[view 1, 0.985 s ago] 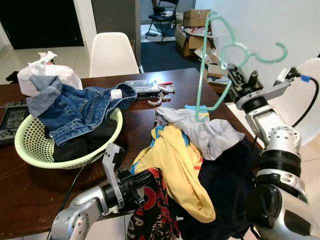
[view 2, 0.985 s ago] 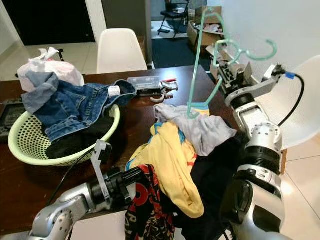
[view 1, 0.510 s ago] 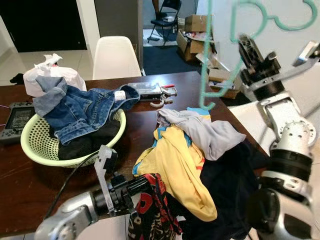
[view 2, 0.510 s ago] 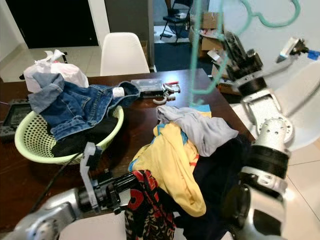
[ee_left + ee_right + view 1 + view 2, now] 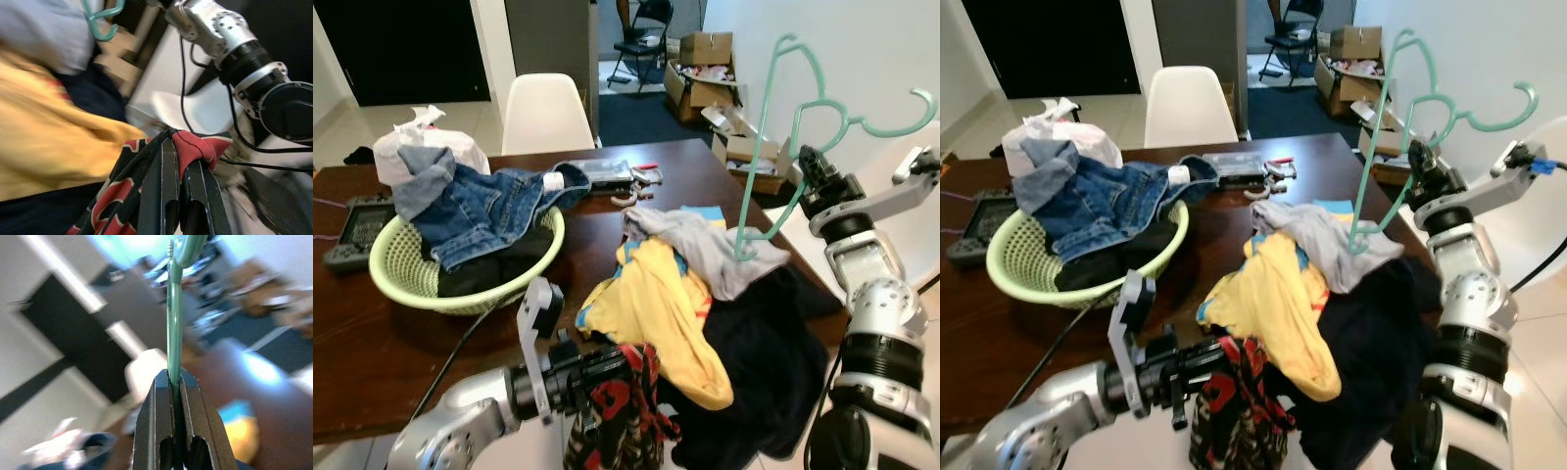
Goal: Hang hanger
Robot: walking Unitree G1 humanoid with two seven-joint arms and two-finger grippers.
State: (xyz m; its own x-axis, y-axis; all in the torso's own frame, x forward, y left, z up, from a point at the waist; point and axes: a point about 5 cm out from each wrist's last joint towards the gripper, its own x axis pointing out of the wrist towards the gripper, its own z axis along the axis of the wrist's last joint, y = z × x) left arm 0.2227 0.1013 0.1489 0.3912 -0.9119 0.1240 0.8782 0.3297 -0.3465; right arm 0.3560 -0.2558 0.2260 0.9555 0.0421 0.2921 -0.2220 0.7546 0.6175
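Note:
A teal plastic hanger is held tilted in the air over the table's right end, its hook pointing right. My right gripper is shut on one of its thin bars, seen between the fingers in the right wrist view as the hanger bar. The hanger's low corner hovers by a grey shirt. At the table's near edge my left gripper is shut on a red and black patterned garment, whose fold is pinched between its fingers.
A heap of yellow, grey and dark navy clothes covers the table's right half. A green basket holds a denim jacket. A black case, a controller, a white bag, a white chair and cardboard boxes lie beyond.
The camera has shifted. My right arm swung the hanger up high, then brought it down and nearer; its low corner now hangs by the grey shirt's right edge. My left gripper keeps hold of the patterned garment.

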